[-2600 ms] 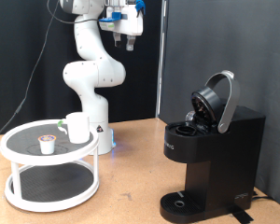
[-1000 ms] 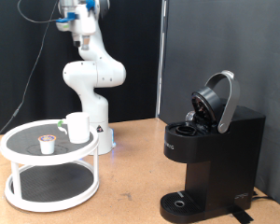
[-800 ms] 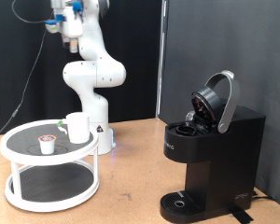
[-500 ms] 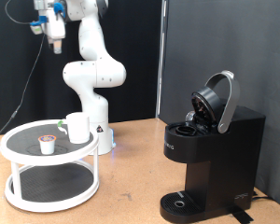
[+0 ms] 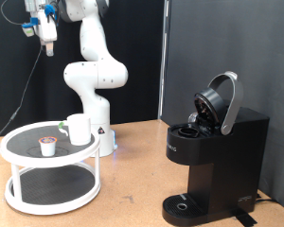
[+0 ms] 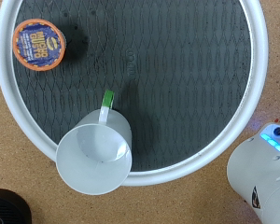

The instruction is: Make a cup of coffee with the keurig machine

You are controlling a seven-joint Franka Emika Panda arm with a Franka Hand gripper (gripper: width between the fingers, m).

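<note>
One gripper (image 5: 47, 38) high above cup (image 5: 79, 129), holding nothing visible.

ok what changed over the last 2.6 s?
The gripper swung across the exterior view's top from near the middle to the left, ending high above the tray. It took hold of nothing. The cup and pod on the tray stayed put, as did the keurig machine, lid open.
</note>
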